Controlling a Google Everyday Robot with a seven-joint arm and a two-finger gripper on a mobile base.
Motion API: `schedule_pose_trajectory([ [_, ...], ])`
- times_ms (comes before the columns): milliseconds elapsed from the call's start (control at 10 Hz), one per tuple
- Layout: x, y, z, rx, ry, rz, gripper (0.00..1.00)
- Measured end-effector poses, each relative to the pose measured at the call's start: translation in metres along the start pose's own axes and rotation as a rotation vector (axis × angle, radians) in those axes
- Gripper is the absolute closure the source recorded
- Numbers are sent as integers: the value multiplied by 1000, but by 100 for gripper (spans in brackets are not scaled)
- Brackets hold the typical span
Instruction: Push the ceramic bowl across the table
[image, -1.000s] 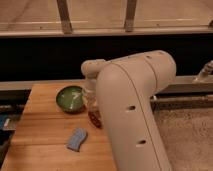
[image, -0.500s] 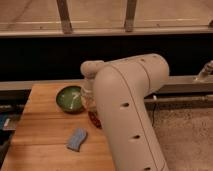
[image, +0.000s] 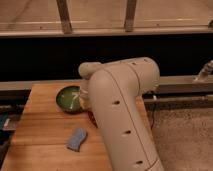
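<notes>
My gripper (image: 83, 99) sits at the right edge of the green bowl (image: 67, 98) on the wooden table (image: 45, 127), mostly behind my arm (image: 122, 115); a blue sponge (image: 76, 139) lies nearby.

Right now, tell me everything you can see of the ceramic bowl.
The ceramic bowl is round, shallow, glossy green with a darker rim and pale highlights inside. It sits upright on the wooden table, toward its far edge. The arm covers part of its rim, and the gripper is hidden behind that arm, so contact cannot be judged. The blue sponge lies apart, nearer the camera.
</notes>
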Motion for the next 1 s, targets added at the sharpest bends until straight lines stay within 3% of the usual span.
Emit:
schedule_pose_trajectory([
  [300, -7, -2, 9, -14, 6, -10, 100],
  [1000, -60, 14, 20, -27, 16, -122, 100],
])
